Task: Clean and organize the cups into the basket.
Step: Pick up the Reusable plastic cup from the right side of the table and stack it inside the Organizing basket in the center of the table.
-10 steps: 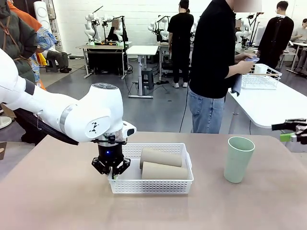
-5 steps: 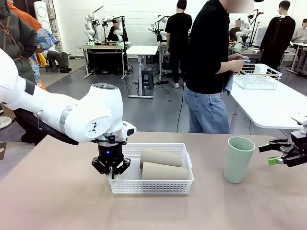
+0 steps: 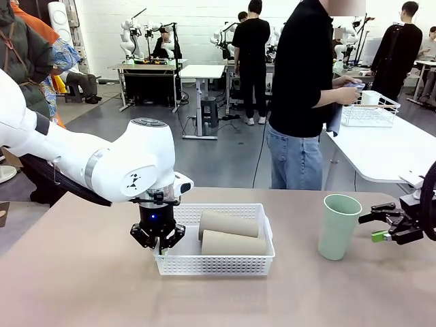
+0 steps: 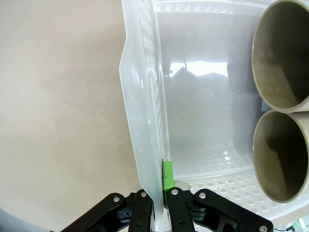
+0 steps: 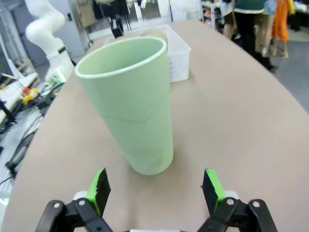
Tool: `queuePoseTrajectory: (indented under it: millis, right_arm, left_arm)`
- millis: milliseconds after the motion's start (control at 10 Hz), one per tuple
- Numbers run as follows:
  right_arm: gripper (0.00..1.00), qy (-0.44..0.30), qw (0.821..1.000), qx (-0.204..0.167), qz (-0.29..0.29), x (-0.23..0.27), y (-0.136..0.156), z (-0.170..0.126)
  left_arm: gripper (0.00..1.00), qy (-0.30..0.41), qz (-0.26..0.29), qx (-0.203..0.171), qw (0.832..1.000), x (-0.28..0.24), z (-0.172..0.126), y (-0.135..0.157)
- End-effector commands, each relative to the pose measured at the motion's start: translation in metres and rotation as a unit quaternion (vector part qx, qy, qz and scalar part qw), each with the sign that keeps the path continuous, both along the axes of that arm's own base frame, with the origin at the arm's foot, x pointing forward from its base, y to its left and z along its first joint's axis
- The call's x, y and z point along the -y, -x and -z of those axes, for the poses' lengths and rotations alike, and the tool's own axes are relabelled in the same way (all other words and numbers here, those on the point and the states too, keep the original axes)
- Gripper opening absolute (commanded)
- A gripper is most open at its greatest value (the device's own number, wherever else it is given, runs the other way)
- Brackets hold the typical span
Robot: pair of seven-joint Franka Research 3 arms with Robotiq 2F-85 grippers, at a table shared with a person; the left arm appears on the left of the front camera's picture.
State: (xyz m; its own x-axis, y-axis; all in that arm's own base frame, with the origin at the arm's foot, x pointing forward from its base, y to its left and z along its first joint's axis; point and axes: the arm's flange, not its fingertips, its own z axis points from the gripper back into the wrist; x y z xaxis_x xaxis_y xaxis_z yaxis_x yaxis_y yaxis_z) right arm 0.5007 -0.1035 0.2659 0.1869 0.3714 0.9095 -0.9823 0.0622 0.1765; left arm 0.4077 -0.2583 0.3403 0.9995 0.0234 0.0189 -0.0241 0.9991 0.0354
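While vertical, left tool [image 3: 161, 251] tight astride basket [image 3: 218, 264]

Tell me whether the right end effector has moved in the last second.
Yes. The right end effector has come leftward from the picture's right edge toward the green cup, which stays put.

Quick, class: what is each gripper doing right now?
Left gripper: shut on the basket wall.
Right gripper: open, empty, facing the mint-green cup.
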Motion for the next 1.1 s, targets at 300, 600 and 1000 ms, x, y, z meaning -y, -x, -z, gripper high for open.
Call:
queuePoseTrajectory:
  millis: [300,600,1000]
  right_arm:
    - [1.00,-0.046,0.998,0.052,-0.007,-0.022,-0.005,0.012]
    - [1.00,-0.056,0.997,0.051,-0.022,-0.037,-0.007,0.019]
    - [1.00,-0.056,0.997,0.037,-0.037,-0.055,-0.009,0.030]
  left_arm:
    - [0.00,-0.005,0.004,-0.003,1.000,-0.003,0.003,0.004]
    - [0.00,-0.005,0.004,-0.003,1.000,-0.003,0.003,0.004]
    - [0.00,-0.005,0.004,-0.003,1.000,-0.003,0.003,0.004]
